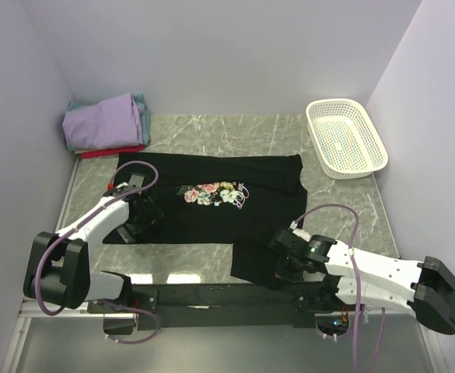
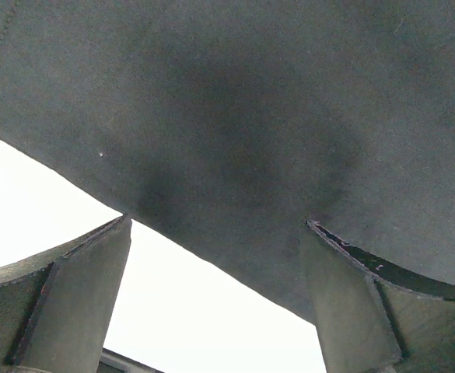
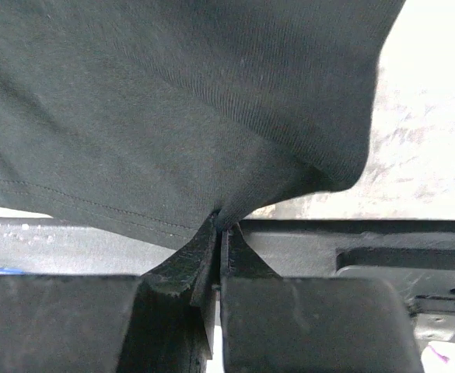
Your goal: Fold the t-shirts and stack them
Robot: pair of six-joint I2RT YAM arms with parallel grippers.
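Pinching black shirt [image 3: 173, 116] between right fingers [image 3: 176, 281]; left fingers [image 2: 71, 303] spread

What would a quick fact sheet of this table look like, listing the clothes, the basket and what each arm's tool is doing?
Being folded: black t-shirt, spread out, flower print facing up
Already folded: stack of t-shirts, lavender on top, teal and red beneath, far left corner
Basket: white mesh basket, far right, empty
Left tool: open, at the black shirt's left edge
Right tool: shut, pinching the black shirt's near right part
Surface: grey marbled table
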